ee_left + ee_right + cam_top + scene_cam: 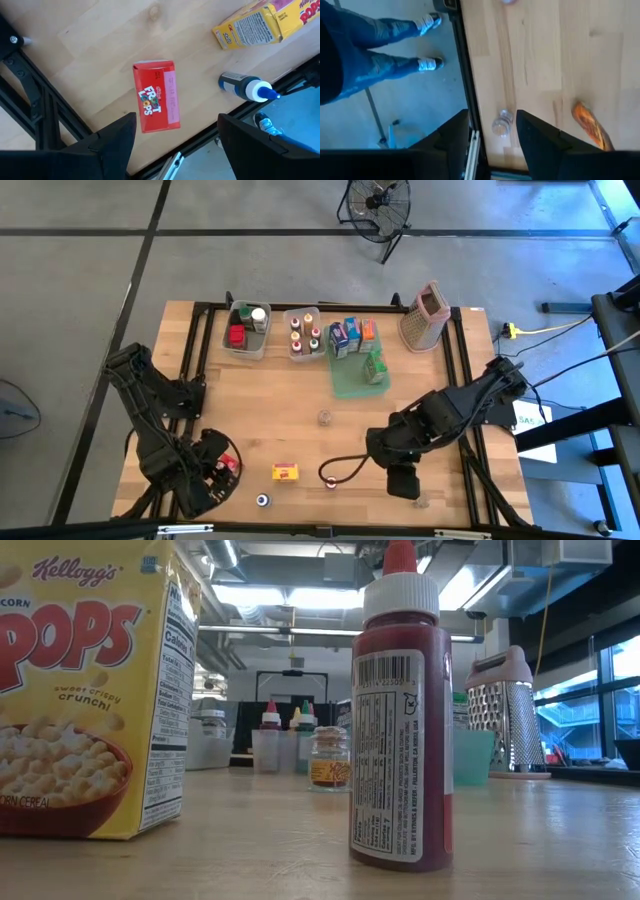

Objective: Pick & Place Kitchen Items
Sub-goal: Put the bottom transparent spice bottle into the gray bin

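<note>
right gripper (492, 135) | i'm bringing its part-open, empty fingers down around the small clear jar (502, 123) near the table's (300, 410) front edge | i'm keeping it centred so it isn't tipping | left gripper (175, 140) is waiting wide over the red carton (156, 96)

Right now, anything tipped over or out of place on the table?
No. The blue-capped bottle stands upright by the front edge, near the flat red carton under the left claw. Nothing spilled.
</note>
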### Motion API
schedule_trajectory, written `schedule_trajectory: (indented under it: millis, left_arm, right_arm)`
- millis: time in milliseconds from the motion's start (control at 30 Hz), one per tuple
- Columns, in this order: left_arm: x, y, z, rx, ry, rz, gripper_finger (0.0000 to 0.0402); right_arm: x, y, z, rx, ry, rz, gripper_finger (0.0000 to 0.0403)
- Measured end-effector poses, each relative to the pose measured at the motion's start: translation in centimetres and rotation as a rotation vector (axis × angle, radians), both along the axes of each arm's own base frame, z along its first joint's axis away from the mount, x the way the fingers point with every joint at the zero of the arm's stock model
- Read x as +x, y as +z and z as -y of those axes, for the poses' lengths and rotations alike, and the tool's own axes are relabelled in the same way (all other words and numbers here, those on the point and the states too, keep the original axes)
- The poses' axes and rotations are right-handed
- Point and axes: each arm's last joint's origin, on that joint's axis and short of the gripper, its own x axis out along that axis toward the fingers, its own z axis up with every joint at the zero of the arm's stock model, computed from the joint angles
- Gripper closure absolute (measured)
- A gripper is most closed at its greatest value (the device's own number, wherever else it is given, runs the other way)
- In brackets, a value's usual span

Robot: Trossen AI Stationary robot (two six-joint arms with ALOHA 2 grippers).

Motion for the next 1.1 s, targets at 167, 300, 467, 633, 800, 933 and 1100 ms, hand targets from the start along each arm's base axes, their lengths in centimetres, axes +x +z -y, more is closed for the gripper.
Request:
schedule_trajectory:
  millis: [167, 300, 467, 633, 800, 933, 1100]
  left_arm:
    - [0.1, 0.0, 0.2, -0.021, 0.014, 0.014, 0.0127]
    - [0.3, 0.1, 0.4, -0.043, 0.016, 0.029, 0.0127]
    - [0.3, 0.1, 0.5, -0.052, 0.007, 0.038, 0.0127]
    - [0.5, 0.2, 0.3, -0.012, -0.063, 0.072, 0.0127]
    - [0.7, 1.5, -1.2, 0.049, -0.158, 0.164, 0.0127]
    - [0.6, 3.3, -3.1, 0.119, -0.246, 0.275, 0.0127]
    - [-0.1, 5.1, -5.0, 0.173, -0.312, 0.372, 0.0127]
  right_arm:
    - [0.1, 0.0, 0.1, -0.04, -0.028, 0.025, 0.0207]
    - [-0.3, -0.1, 0.0, -0.061, -0.042, -0.008, 0.0159]
    - [-1.5, -0.5, -1.2, -0.06, -0.06, -0.087, 0.0118]
    - [-3.0, -0.5, -3.1, -0.025, -0.16, -0.174, 0.0115]
    - [-4.8, -0.6, -5.1, -0.05, -0.319, -0.214, 0.0125]
    - [-6.4, -0.8, -6.8, -0.082, -0.446, -0.223, 0.0128]
    - [-8.6, -2.2, -8.9, -0.112, -0.637, -0.3, 0.0128]
